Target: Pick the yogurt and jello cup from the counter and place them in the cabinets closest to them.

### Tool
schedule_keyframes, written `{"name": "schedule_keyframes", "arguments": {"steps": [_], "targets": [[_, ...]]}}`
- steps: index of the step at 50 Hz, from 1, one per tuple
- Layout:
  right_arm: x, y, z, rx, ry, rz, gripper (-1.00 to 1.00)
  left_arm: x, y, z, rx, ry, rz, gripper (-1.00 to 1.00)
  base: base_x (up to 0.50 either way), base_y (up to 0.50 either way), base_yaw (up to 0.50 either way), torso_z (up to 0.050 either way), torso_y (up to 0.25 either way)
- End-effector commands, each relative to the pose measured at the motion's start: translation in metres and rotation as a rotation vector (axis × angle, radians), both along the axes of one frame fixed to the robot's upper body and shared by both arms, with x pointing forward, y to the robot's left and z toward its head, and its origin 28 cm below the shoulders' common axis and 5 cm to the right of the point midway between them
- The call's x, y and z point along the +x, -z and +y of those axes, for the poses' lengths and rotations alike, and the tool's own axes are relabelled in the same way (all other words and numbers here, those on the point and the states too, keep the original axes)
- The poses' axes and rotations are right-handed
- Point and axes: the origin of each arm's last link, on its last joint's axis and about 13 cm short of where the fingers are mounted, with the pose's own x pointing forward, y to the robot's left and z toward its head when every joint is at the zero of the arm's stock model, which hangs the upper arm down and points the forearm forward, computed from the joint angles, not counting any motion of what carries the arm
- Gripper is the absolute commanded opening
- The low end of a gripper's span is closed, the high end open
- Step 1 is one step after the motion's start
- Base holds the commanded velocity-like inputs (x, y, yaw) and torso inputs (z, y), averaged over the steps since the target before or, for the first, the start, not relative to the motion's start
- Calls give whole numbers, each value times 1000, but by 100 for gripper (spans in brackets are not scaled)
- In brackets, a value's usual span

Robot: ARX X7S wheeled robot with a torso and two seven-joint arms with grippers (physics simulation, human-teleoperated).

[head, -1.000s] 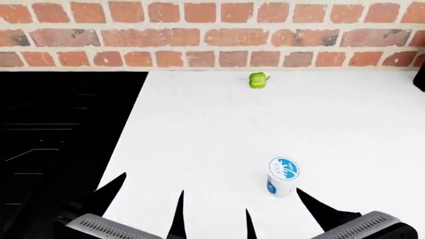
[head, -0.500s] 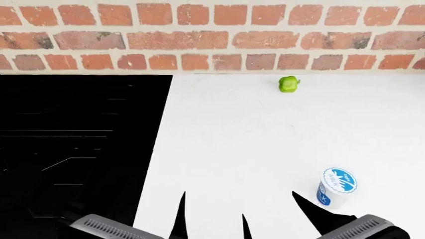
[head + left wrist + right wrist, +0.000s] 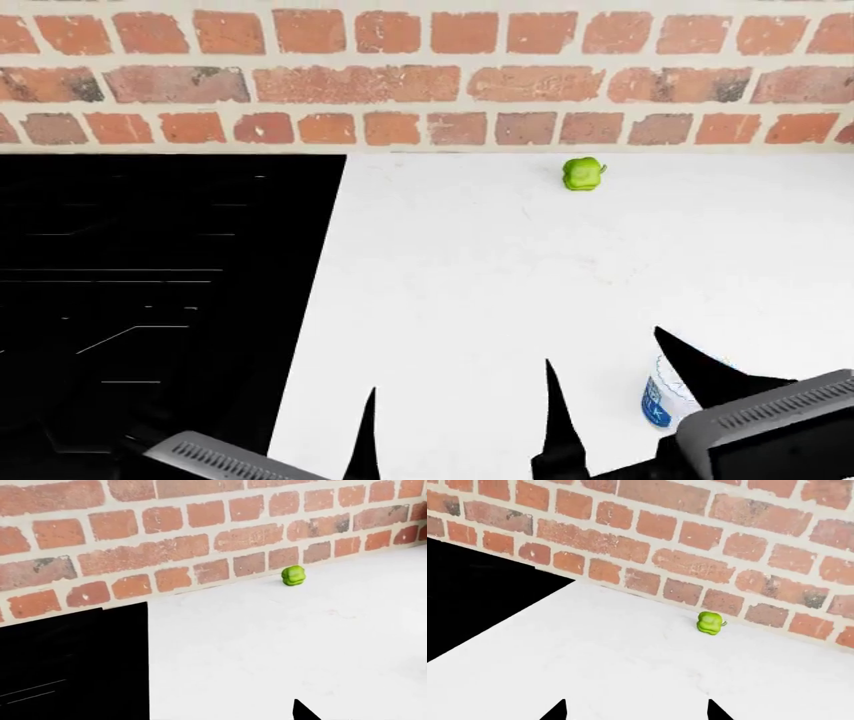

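R fingers [image 3: 607, 385] spread – yogurt [image 3: 658, 398] just beside 1 tip, on the tabletop [image 3: 467, 290]. Bell pepper [image 3: 583, 173] sits near the brick wall [image 3: 427, 75]. L fingers – can't tell, only 1 tip shows.

Smooth matt white counter [image 3: 467, 300], rough brick wall [image 3: 427, 80]

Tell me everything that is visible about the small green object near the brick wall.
The bell pepper is tiny, bright green and glossy, with a lumpy outline and a small stem. It sits on the white counter, close to the foot of the brick wall, to the right of the black stovetop. Only the counter touches it; no gripper is near.
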Motion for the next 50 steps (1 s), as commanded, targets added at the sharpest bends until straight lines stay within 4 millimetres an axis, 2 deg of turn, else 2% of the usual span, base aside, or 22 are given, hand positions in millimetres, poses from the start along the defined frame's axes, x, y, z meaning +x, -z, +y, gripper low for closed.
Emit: {"name": "schedule_keyframes", "arguments": {"steps": [1,18,35,50], "targets": [[12,-17,-17,63,122,-29,100,-1,1,-1,4,8,4,100,0,0,0,0,0],[12,-14,-41,113,242,-6,100,-2,0,-2,8,10,1,100,0,0,0,0,0],[16,5,-36,94,203,80,100,-5,-5,-4,11,11,-17,100,0,0,0,0,0],[35,18,-39,83,238,122,100,-7,-6,-3,13,9,-26,100,0,0,0,0,0]]}}
